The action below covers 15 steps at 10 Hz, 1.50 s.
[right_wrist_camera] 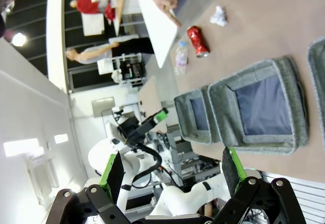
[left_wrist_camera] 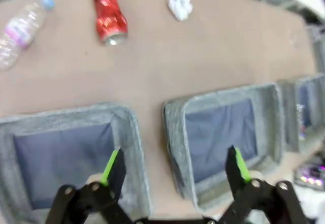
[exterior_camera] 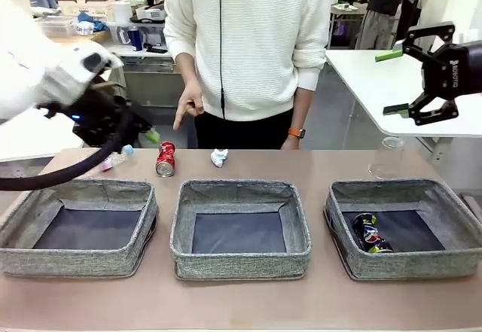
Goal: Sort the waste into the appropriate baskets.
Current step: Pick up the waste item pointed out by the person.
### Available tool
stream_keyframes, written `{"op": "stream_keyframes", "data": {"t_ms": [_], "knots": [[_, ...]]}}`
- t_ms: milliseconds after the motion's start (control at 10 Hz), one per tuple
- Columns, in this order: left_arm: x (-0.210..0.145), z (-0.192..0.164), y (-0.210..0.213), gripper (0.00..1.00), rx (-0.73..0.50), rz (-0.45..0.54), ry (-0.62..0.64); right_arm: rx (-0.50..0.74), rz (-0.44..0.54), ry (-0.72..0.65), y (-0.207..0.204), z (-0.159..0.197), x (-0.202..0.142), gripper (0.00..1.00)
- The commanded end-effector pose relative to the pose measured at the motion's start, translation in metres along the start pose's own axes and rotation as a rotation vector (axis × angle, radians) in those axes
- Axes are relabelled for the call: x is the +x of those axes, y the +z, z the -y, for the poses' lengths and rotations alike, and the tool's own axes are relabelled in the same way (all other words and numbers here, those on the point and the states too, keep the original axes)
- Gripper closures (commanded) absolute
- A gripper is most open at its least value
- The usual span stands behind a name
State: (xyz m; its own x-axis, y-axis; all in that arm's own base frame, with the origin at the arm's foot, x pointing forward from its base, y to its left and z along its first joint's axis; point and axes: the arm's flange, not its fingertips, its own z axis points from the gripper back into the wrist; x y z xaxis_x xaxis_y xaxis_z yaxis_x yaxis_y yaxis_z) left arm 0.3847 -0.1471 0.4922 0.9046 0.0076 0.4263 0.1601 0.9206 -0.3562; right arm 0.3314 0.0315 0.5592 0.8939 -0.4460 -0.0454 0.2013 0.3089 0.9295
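- Target: red crushed can (left_wrist_camera: 109, 13) beyond the left basket (left_wrist_camera: 66, 115), at eleven o'clock from the left gripper (left_wrist_camera: 175, 158) in its wrist view, long axis roughly twelve-to-six
- left gripper spread wide, empty, the nearer one
- right gripper (exterior_camera: 392, 82) also open, empty, aloft at three o'clock

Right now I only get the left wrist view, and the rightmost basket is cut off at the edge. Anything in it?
Observer: Yes, a dark can lies on the bottom of the right basket, near its left wall.
Operator: Where's the right gripper?
Observer: The right gripper is raised high over the table's right side, open and holding nothing.
Operator: Person near the litter?
Observer: The person's hand points down toward the red crushed can, without touching it.
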Motion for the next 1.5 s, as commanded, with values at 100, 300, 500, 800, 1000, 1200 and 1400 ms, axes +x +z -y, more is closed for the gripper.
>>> {"op": "stream_keyframes", "data": {"t_ms": [100,300,500,800,1000,1200,1400], "knots": [[-0.003,-0.017,0.020,0.00,-0.060,-0.023,-0.017,0.002,-0.002,0.027,0.000,0.000,0.002,0.00],[0.002,-0.004,0.001,0.00,-0.020,-0.010,0.002,0.002,-0.002,0.027,0.000,0.000,0.002,0.00],[0.055,-0.010,-0.047,0.00,0.078,-0.110,0.139,0.002,-0.002,0.027,0.000,0.000,0.002,0.00],[0.106,-0.013,-0.112,0.00,0.200,-0.196,0.182,0.002,-0.002,0.027,0.000,0.000,0.002,0.00],[0.124,-0.024,-0.149,0.00,0.261,-0.223,0.204,0.002,-0.002,0.027,0.000,0.000,0.002,0.00],[0.135,-0.034,-0.182,0.00,0.263,-0.182,0.189,0.002,-0.002,0.027,0.000,0.000,0.002,0.00],[0.141,-0.044,-0.213,0.00,0.299,-0.100,0.212,0.002,-0.002,0.027,0.000,0.000,0.002,0.00]]}}
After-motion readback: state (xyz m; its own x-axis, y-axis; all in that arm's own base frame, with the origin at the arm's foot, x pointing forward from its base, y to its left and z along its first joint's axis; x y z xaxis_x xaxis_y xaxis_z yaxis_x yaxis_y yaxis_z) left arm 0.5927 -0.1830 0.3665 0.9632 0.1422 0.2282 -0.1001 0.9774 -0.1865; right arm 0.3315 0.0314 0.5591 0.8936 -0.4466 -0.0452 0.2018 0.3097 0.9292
